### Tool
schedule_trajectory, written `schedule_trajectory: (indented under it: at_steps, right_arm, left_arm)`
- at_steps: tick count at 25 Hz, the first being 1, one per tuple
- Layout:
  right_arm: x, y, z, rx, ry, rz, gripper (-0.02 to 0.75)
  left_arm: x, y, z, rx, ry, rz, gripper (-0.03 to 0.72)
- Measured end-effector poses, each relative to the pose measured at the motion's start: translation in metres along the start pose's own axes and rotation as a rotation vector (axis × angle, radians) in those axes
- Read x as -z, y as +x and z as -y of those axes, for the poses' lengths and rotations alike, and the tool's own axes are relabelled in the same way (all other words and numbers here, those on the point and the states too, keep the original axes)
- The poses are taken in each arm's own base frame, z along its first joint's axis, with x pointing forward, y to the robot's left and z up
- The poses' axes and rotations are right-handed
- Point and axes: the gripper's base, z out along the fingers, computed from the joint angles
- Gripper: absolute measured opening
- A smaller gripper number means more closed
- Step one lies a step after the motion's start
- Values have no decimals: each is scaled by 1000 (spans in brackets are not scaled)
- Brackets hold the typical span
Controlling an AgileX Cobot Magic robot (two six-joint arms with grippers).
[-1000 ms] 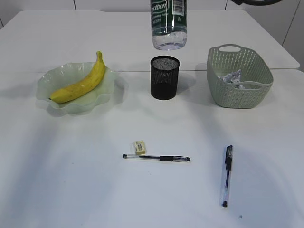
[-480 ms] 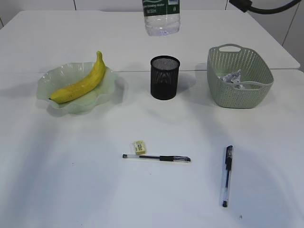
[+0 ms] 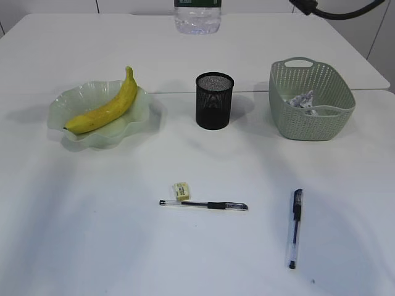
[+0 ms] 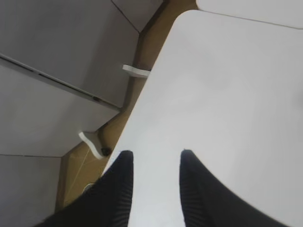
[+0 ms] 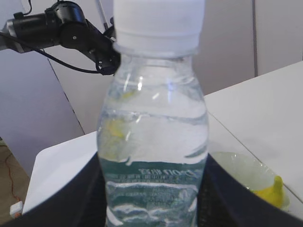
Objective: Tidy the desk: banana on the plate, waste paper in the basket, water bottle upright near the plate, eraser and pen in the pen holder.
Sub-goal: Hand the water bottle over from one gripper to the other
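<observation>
The clear water bottle [image 3: 197, 18] hangs high over the back of the table, only its base showing in the exterior view. In the right wrist view my right gripper [image 5: 152, 163] is shut on the bottle [image 5: 154, 127] at its green label, white cap toward the top. A banana [image 3: 105, 108] lies on the pale green plate [image 3: 62, 102]. Crumpled waste paper [image 3: 302, 100] sits in the grey basket [image 3: 308, 128]. The black mesh pen holder [image 3: 214, 102] stands between them. An eraser [image 3: 181, 190] and two pens [image 3: 203, 205] [image 3: 295, 227] lie on the table. My left gripper [image 4: 156, 155] is open and empty.
The left gripper hovers over a corner of the white table [image 4: 227, 94], with brown floor [image 4: 80, 165] below. The plate [image 5: 236, 168] with the banana tip [image 5: 271, 189] shows past the bottle in the right wrist view. A black cable [image 3: 336, 11] crosses the top right.
The bottle has risen and moved left, from above the pen holder to the top edge of the exterior view. Nothing on the table has moved.
</observation>
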Motion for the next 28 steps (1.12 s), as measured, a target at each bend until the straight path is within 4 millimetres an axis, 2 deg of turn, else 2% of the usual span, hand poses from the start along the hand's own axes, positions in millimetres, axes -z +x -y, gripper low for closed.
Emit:
schedule_trajectory:
  at_steps: [3,7,17,21,24,28]
  right_arm:
    - [-3,8,6,-19,1,-7,348]
    - [-3,9,7,-19,3,-7,348]
    - [-3,9,7,-19,3,-7,348]
    - [-3,9,7,-19,3,-7,348]
    - [-3,9,7,-19,3,-7,348]
    - [-3,9,7,-29,3,-7,348]
  left_arm:
    - [0,-1,5,14,52,11,225]
    - [5,-2,20,3,143,34,224]
    - [47,5,95,-195,379,136,197]
    - [63,12,117,-242,424,149,195]
    - [69,16,125,-269,432,149,193]
    - [70,20,125,-294,403,118,192]
